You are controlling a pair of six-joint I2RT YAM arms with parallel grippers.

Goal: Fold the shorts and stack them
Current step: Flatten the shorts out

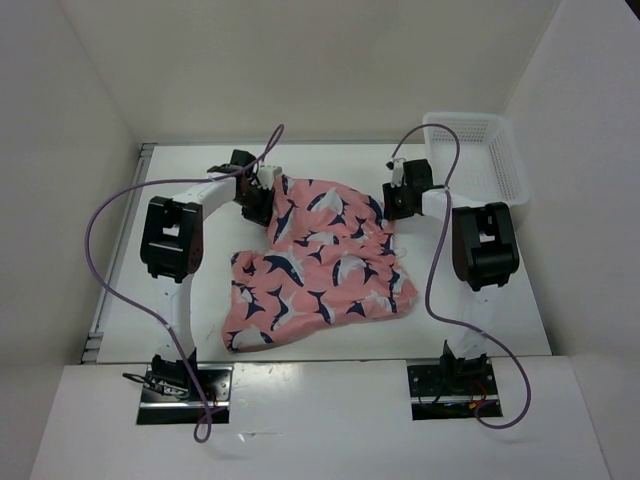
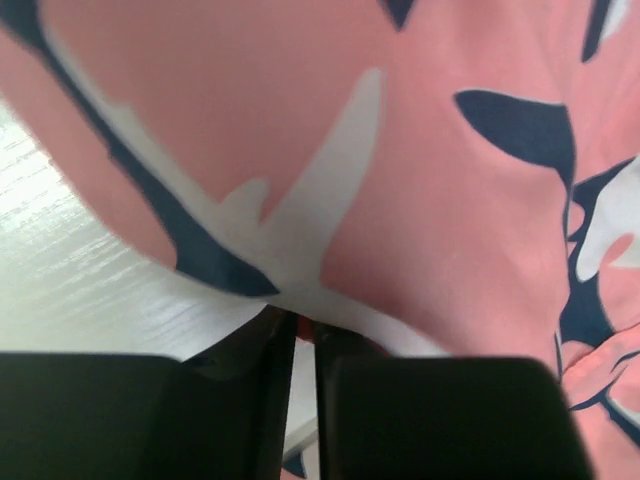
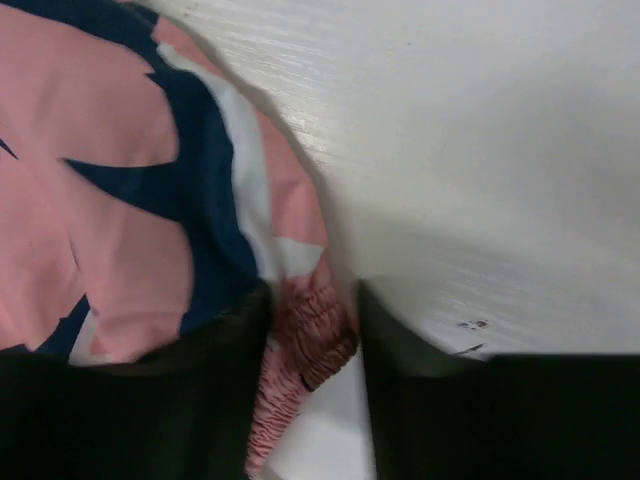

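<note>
Shorts [image 1: 320,265] gripped: left tool [image 2: 305,335], right tool [image 3: 312,320]

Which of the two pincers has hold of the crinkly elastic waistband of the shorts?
The right pincer: the gathered waistband sits in its grip. The left pincer pinches a smooth printed edge of the shorts instead.

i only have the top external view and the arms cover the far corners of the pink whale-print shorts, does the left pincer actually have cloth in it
Observer: Looks so. The left wrist view shows the left pincer nearly closed, with an edge of the soft coral-pink whale-print fabric shorts apparently pinched between its black fingers.
Operator: and the right one
Observer: The right wrist view shows the right pincer closed around the gathered pink waistband, which fills the gap.
Operator: anything else caught there
Observer: No, only white tabletop and the rest of the shorts beside it.
</note>
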